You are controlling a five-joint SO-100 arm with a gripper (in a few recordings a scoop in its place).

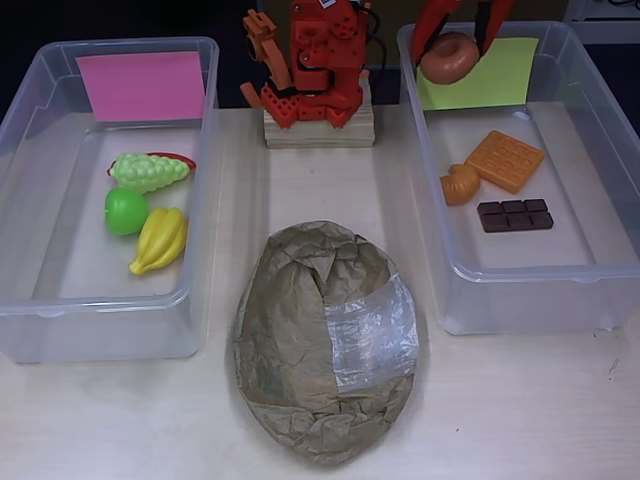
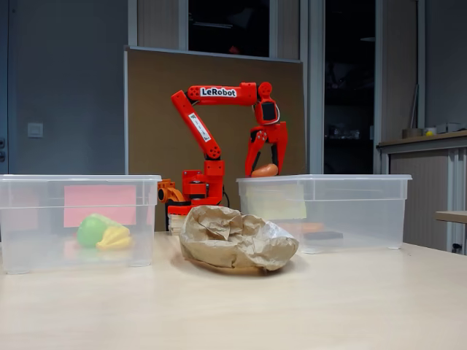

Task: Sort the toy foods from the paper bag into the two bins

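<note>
While hovering above bin with yellow-green sheet (image 1: 620, 130), tool (image 1: 455, 45) pinches donut (image 1: 450, 58); I see waffle (image 1: 505, 160) inside.

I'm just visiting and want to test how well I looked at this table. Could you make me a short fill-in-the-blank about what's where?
1. The gripper holds a ____ above the bin with the yellow-green sheet.
2. The grapes, apple and bananas lie in the bin with the ____ sheet.
3. On the table, between the two bins, lies a crumpled paper ____.
4. Next to the waffle and croissant lies a brown ____ bar.

Missing words: donut; pink; bag; chocolate
</note>
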